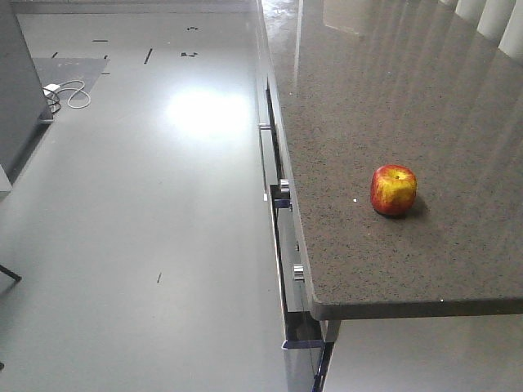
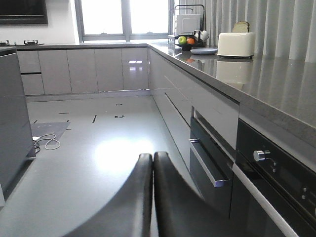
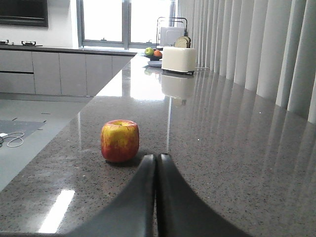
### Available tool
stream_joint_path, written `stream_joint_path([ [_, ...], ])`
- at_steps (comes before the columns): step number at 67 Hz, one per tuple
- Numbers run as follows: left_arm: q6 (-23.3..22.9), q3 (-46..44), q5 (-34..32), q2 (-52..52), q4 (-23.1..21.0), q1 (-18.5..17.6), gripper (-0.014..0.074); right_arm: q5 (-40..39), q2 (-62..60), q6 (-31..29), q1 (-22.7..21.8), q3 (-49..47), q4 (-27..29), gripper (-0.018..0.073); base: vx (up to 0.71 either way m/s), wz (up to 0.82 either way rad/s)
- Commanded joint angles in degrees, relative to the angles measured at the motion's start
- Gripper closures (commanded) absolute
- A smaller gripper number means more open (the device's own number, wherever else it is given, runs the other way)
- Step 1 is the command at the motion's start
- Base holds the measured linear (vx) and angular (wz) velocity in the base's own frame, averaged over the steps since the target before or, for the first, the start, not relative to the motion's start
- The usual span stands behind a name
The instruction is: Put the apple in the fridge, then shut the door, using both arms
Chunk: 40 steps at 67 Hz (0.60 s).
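Note:
The apple (image 1: 393, 189), red with yellow patches, stands alone on the speckled counter (image 1: 384, 90), a short way in from the front corner. In the right wrist view the apple (image 3: 120, 140) sits just beyond my right gripper (image 3: 157, 156) and a little to its left; the black fingers are shut with nothing between them. My left gripper (image 2: 153, 155) is shut too, hanging over the floor beside the cabinet fronts. A dark grey panel of the fridge (image 2: 12, 123) shows at the far left (image 1: 16, 82). Its door cannot be made out.
Drawer handles (image 1: 282, 188) jut from the cabinet fronts below the counter edge. An oven (image 2: 276, 168) is on the left gripper's right. A white cable (image 1: 69, 94) lies on the floor by the fridge. A toaster (image 3: 178, 59) and a fruit bowl (image 3: 153, 53) stand far back.

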Motion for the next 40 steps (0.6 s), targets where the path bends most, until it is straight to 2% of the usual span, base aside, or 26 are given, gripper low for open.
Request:
stream_joint_path([
  [1,0.0,-0.9,-3.9,-0.8,-0.2,0.2,0.0603,-4.6,-0.6,0.0,-0.1,-0.2,-0.4,0.0562,0.00,0.00],
  [30,0.0,-0.9,-3.9,-0.8,-0.2,0.2,0.0603,-8.3,-0.6,0.0,-0.1,-2.3,0.1,0.0562,0.00,0.00],
  [40,0.0,-0.9,-3.9,-0.8,-0.2,0.2,0.0603,-0.3,2.8,-0.3,0.0,-11.3,-0.5,0.0562,0.00,0.00],
])
